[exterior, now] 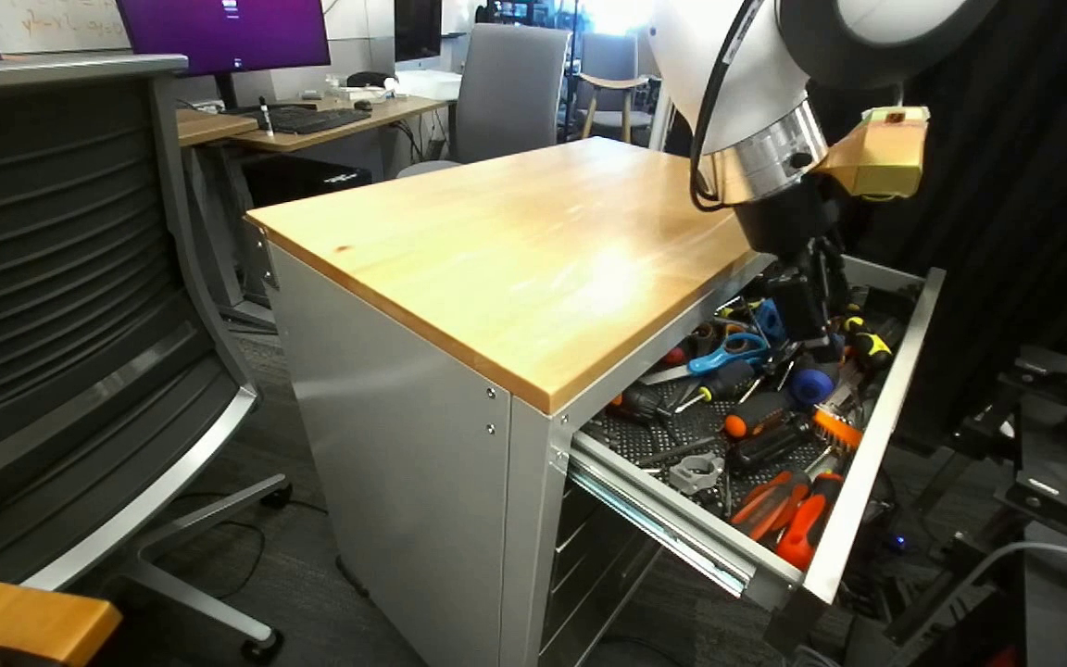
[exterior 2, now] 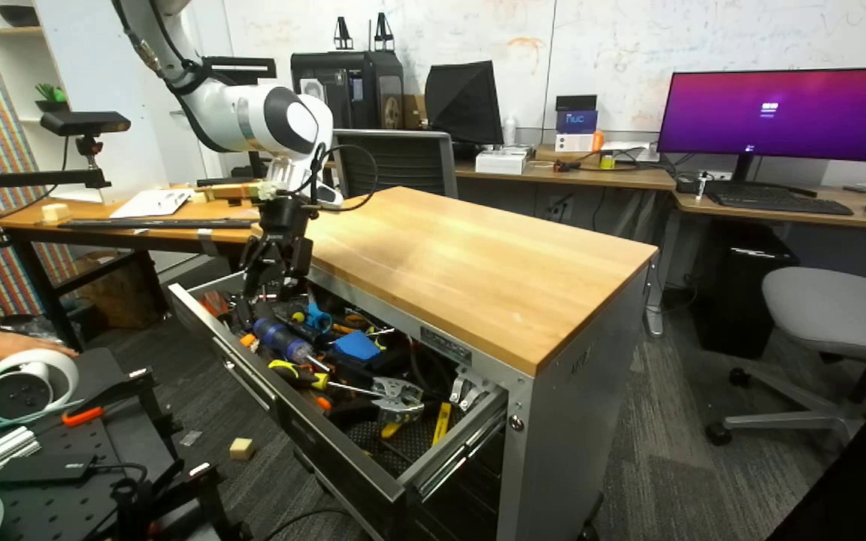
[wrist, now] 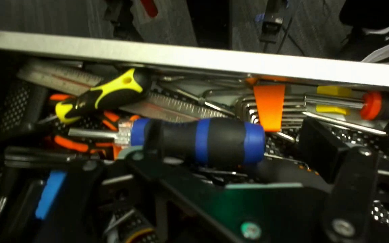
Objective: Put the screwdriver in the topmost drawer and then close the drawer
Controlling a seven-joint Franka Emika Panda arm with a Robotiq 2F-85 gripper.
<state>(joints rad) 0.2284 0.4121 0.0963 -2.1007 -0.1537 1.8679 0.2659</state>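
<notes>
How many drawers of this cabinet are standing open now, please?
1: the topmost drawer, just under the wooden top, in both exterior views. The lower drawers look shut, but they are partly hidden.

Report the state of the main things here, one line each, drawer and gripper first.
Topmost drawer: pulled out, not yet closed.
Gripper: open, pointing down at the drawer.
Blue-and-black screwdriver: lying in the drawer.
Yellow-and-black tool: lying across a steel ruler.
Hex keys: bundled in an orange holder.
Wide monitor: lit, purple screen.
Smaller monitor: dark; whether switched off, cannot tell.
Marker: standing upright.
</notes>
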